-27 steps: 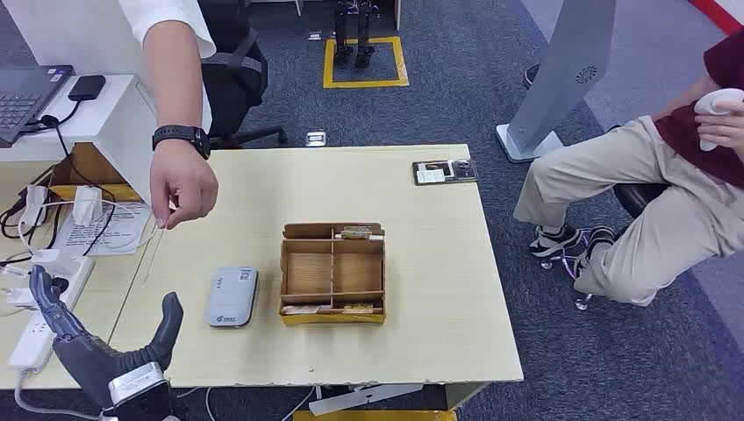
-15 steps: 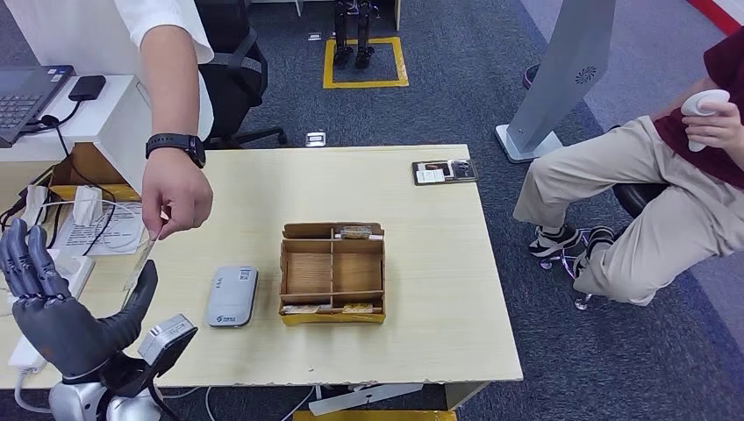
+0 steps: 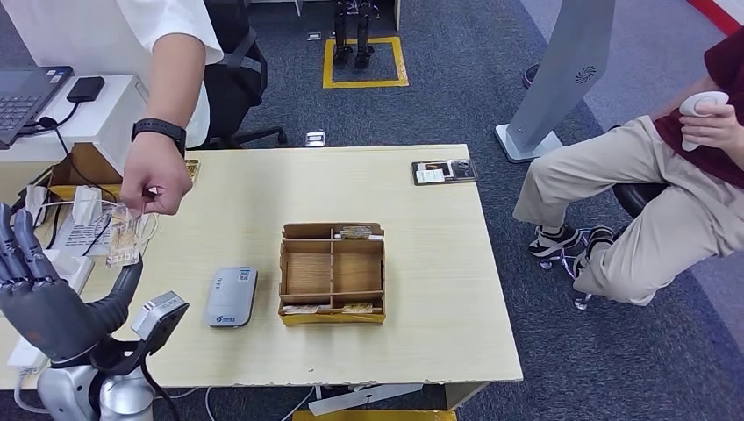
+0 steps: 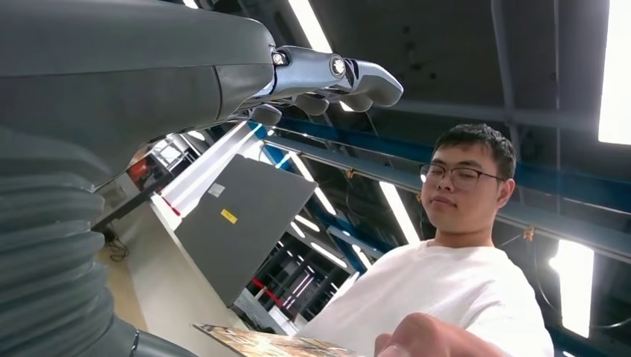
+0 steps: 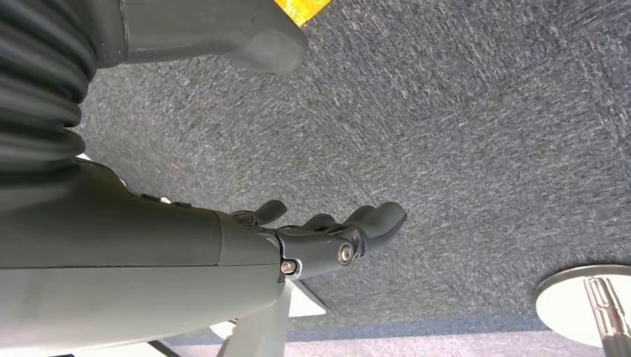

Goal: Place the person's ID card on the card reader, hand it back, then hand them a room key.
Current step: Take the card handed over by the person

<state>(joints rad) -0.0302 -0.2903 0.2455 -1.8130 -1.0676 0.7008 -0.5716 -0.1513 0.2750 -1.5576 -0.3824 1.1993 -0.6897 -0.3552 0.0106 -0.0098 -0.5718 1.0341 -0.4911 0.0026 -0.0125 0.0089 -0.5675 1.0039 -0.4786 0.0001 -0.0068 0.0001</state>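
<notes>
Head view: the left hand [image 3: 39, 303] is raised palm-up at the near left corner of the surface [image 3: 439, 263], left of the card reader [image 3: 232, 296], its fingers [image 3: 17, 250] spread wide and holding nothing. A person's hand [image 3: 156, 184], with a black watch [image 3: 159, 131] on the wrist, holds the ID card [image 3: 125, 239] just above the robot's thumb; whether card and thumb touch cannot be told. The grey reader lies flat just left of the tray [image 3: 332, 273], a brown divided box with small cards in its far and near slots. A second person [image 3: 667, 175] sits well to the right of the reader, off the surface.

Left wrist view: the left hand's fingers [image 4: 350, 74] stretch open, gripping nothing. An edge of the card [image 4: 268, 343] lies near the thumb, with the person's fingertip [image 4: 431, 338] beside it.

Right wrist view: the right hand [image 5: 320, 238] hangs over grey carpet [image 5: 484, 134], fingers [image 5: 372, 223] loosely curved and apart, holding nothing.
</notes>
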